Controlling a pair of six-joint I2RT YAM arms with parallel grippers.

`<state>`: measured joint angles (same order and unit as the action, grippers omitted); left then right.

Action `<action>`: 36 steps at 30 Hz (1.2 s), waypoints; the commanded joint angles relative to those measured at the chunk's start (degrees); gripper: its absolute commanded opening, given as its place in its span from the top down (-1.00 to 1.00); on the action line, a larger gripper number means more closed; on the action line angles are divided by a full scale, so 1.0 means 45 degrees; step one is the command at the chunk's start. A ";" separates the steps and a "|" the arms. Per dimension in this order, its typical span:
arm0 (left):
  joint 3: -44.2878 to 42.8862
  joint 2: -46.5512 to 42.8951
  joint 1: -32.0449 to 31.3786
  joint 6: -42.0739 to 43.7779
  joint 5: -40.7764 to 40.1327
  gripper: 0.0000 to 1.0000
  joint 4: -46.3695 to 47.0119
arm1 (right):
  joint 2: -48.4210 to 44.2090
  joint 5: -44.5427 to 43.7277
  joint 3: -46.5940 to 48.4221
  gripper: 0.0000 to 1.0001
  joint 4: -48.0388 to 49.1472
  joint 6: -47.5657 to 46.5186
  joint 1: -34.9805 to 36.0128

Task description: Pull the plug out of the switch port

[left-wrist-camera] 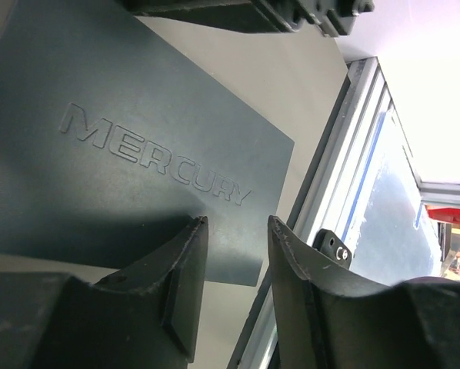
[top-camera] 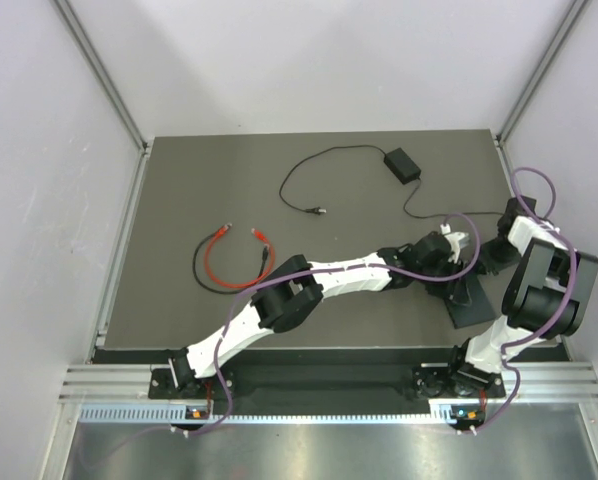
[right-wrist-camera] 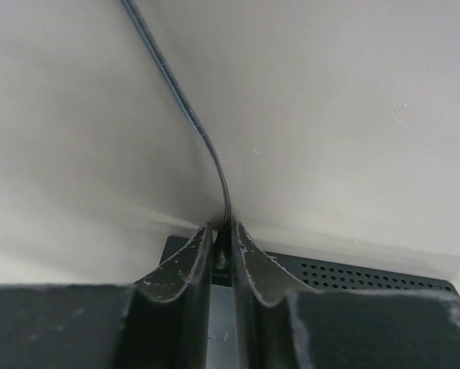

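The switch [top-camera: 476,300] is a flat matte black box lying at the right of the mat; its embossed lid [left-wrist-camera: 138,154] fills the left wrist view. My left gripper [left-wrist-camera: 236,223] hangs over that lid, open, nothing between its fingers. The plug [right-wrist-camera: 223,254] is a small black barrel at the switch's vented edge [right-wrist-camera: 353,273], its thin cord [right-wrist-camera: 176,92] running away over the mat. My right gripper [right-wrist-camera: 221,226] straddles the plug, jaws a narrow way apart with thin dark slits either side. The switch port itself is hidden behind the plug and fingers.
A small black power brick [top-camera: 401,163] with thin cords lies at the back. A red and black cable loop [top-camera: 229,260] lies at the left middle. The aluminium frame rail [left-wrist-camera: 345,169] runs close beside the switch at the front.
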<state>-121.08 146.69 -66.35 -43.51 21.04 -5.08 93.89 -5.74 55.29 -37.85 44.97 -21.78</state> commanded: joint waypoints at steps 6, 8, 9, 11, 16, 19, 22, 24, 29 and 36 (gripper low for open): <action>0.0947 0.0390 0.0154 -0.0175 -0.0962 0.18 -0.1293 | 0.0074 0.0279 0.0370 0.37 -0.0926 -0.0716 0.0192; 0.0969 0.0448 0.0154 -0.0292 -0.1003 0.19 -0.1486 | 0.0035 0.0337 0.0312 0.37 -0.0906 -0.0755 0.0192; 0.0814 0.0545 0.0154 -0.0332 -0.0984 0.20 -0.1623 | 0.0054 0.0357 0.0331 0.37 -0.0906 -0.0755 0.0192; 0.0695 0.0721 0.0154 -0.0410 -0.0847 0.24 -0.1896 | 0.0015 0.0396 0.0428 0.52 -0.0907 -0.0794 0.0192; 0.1280 0.0644 0.0173 -0.1032 -0.0847 0.53 -0.2016 | 0.0444 0.0162 0.1150 1.00 -0.1120 -0.0619 0.0172; 0.1631 0.0488 0.0135 -0.1210 -0.1080 0.72 -0.2249 | 0.1301 0.0026 0.2299 1.00 -0.1257 -0.0560 0.0153; 0.2198 0.0273 -0.0002 -0.1367 -0.1588 0.84 -0.2347 | 0.1984 -0.0462 0.3392 1.00 -0.1393 -0.0541 0.0153; 0.2432 0.0292 -0.0119 -0.1425 -0.1687 0.88 -0.2289 | 0.2299 -0.0659 0.3845 1.00 -0.1414 -0.0462 0.0133; 0.2199 0.0624 -0.0256 -0.1484 -0.1745 0.89 -0.2445 | 0.2419 -0.0912 0.3576 1.00 -0.1629 0.1038 0.0133; 0.2295 0.0293 -0.0159 -0.0822 -0.1980 0.89 -0.2134 | 0.1793 -0.0210 0.1894 1.00 -0.1063 0.1318 0.0172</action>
<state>-114.65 144.64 -66.89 -52.31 17.10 -2.55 102.54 -6.94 65.41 -47.33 49.69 -21.54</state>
